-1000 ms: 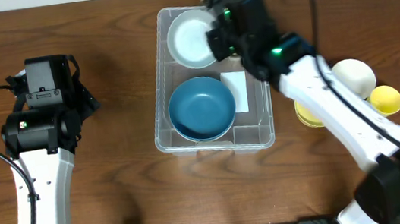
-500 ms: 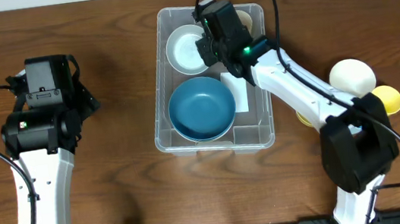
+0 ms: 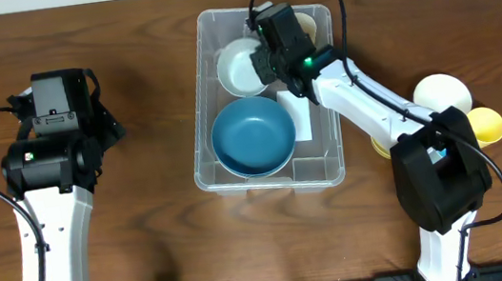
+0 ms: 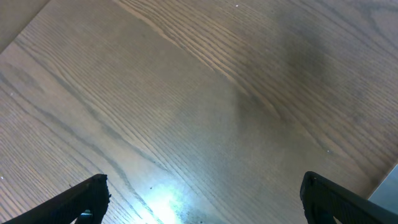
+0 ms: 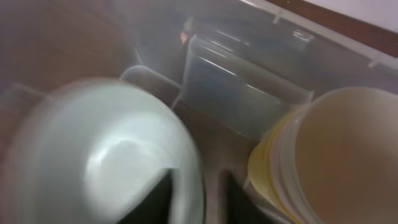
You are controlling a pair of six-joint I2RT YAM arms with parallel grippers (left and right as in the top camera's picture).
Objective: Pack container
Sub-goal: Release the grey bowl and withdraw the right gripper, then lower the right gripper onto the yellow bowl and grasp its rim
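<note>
Container point(image 3: 201, 137): right gripper point(image 3: 260, 61) inside far end astride bowl point(image 3: 238, 70) rim, grip indeterminable; left gripper point(image 4: 211, 199) gaping, empty, well apart.

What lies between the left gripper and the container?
Nothing. The overhead view shows only bare wooden table between the left gripper and the container.

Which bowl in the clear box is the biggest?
The blue bowl in the middle of the container: it is clearly wider than the pale white bowl and the beige stack at the far end.
</note>
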